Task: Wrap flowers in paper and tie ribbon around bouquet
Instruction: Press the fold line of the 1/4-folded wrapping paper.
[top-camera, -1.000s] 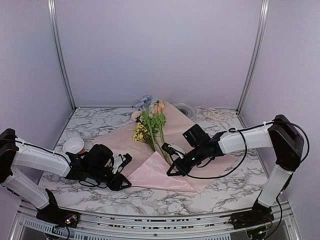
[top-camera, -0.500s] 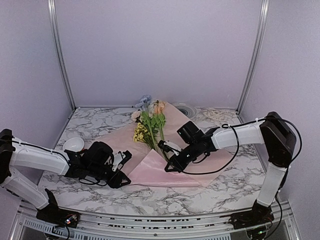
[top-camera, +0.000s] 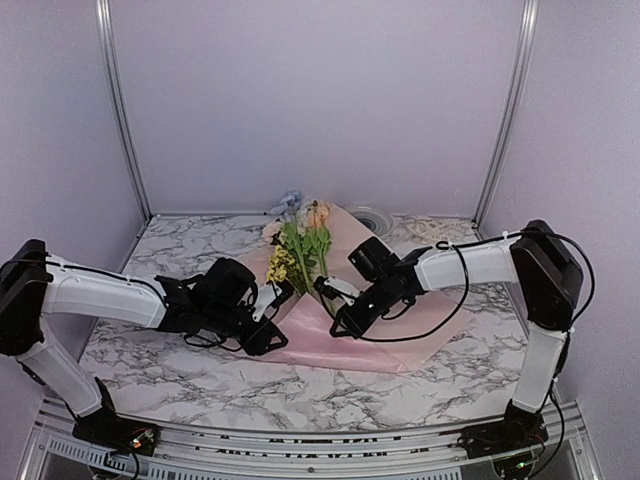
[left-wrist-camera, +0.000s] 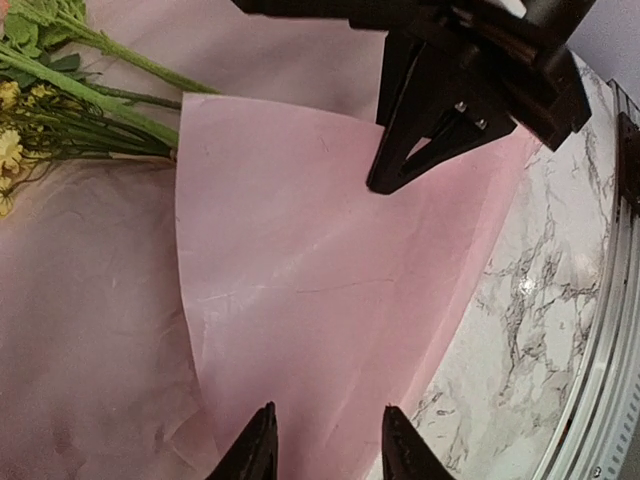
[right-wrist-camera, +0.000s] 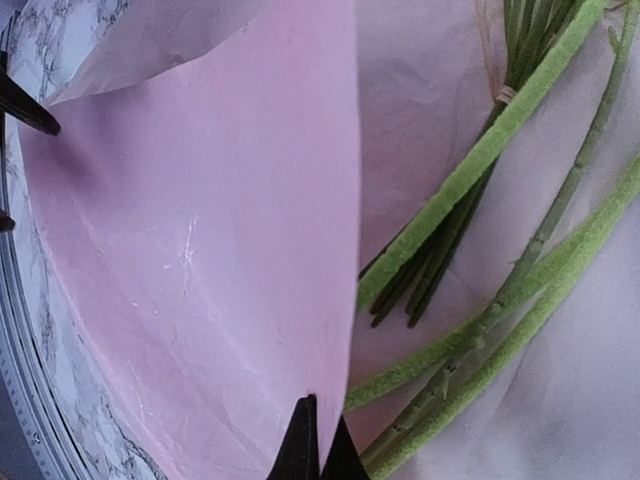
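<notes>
2 arms: both white-and-black robot arms are reaching inward over the grey-veined white marble table (top-camera: 180, 372), their tools facing each other across the middle.
Thin soft-pink paper sheet (top-camera: 425, 325) (left-wrist-camera: 90, 330) (right-wrist-camera: 470, 80): the large rectangle is lying spread on the table, with 1 near corner folded over as a smooth triangular flap (top-camera: 312, 338) (left-wrist-camera: 300, 250) (right-wrist-camera: 200, 250).
Artificial flowers (top-camera: 300, 250) (left-wrist-camera: 80, 95) (right-wrist-camera: 480, 165): the bunch of long thin green stems with small yellow, peach, white and pale blue blooms is lying on the paper, heads pointing toward the back wall, stem ends lying just beside the flap's edge.
Left gripper (top-camera: 276, 322) (left-wrist-camera: 325, 452): its 2 black fingers are standing partly apart, clamping nothing, tips hovering over the end of the flap nearest the left arm.
Right gripper (top-camera: 336, 326) (left-wrist-camera: 380, 183) (right-wrist-camera: 320, 440): its dark fingers are pressing fully together, pinching the flap's free edge close to the stems.
Narrow cream-white ribbon (top-camera: 435, 232): it is lying in a loose heap at the table's back right, off the paper and well apart from both tools.
Round grey-white ringed plate (top-camera: 372, 218): it is sitting just to the right of the paper's far corner.
</notes>
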